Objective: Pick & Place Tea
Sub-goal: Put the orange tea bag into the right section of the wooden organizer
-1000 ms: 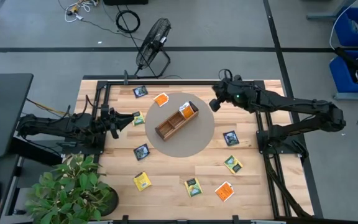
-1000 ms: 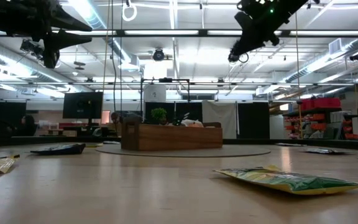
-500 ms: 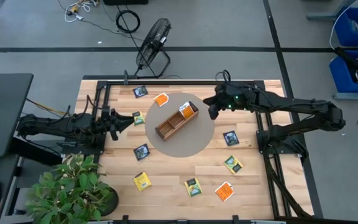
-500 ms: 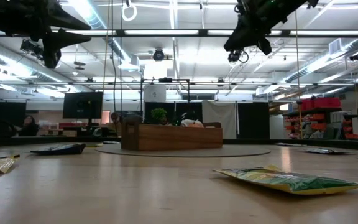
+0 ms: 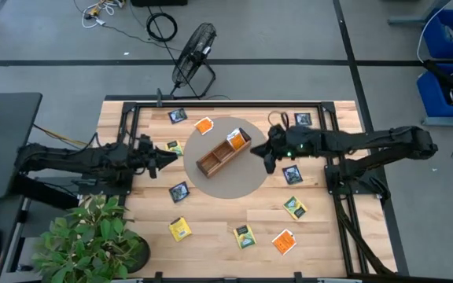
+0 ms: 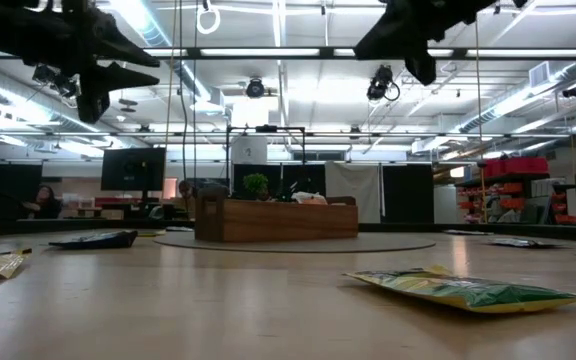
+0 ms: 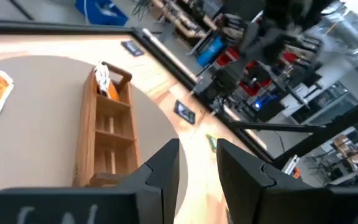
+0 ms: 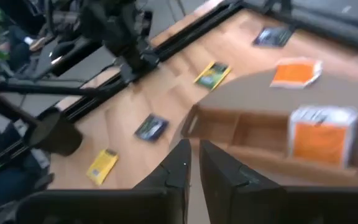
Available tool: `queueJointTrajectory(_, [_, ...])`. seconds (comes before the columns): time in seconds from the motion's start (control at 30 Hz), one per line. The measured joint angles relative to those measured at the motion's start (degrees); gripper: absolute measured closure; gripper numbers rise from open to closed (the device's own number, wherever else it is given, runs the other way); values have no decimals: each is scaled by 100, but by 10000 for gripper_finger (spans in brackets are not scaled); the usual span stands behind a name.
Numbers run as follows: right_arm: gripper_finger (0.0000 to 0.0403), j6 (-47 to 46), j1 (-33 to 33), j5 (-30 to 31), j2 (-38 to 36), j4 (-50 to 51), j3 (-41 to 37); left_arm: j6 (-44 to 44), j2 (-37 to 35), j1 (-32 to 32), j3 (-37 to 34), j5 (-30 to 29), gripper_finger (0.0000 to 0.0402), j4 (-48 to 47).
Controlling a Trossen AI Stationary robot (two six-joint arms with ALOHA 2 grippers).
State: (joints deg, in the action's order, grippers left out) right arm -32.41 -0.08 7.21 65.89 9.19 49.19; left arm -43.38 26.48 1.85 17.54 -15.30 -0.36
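Your right gripper [image 5: 267, 154] hangs empty, jaws nearly shut, beside the tray [image 5: 222, 153]; orange tea [image 5: 237, 140] lies just left.

Bright ceiling strips; blurred wrist views.

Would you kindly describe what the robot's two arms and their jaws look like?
Both arms are black and slender, built of jointed segments. The left arm has cabling along it. The right arm shows a small green light near its wrist. Each ends in two flat, dark, angular jaws.
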Motion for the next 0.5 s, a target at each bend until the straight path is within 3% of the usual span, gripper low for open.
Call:
queueJointTrajectory(0.2, [364, -649, 471, 612, -185, -680, -631, -280, 624, -871, 471, 619, 291, -195])
queueJointTrajectory(0.37, [364, -817, 573, 630, -365, -669, -814, -292, 1366, -1756, 817, 1726, 288, -208])
queueJointTrajectory(0.5, [364, -743, 590, 632, -548, -645, -854, -309, 2089, -2321, 1137, 2162, 265, -210])
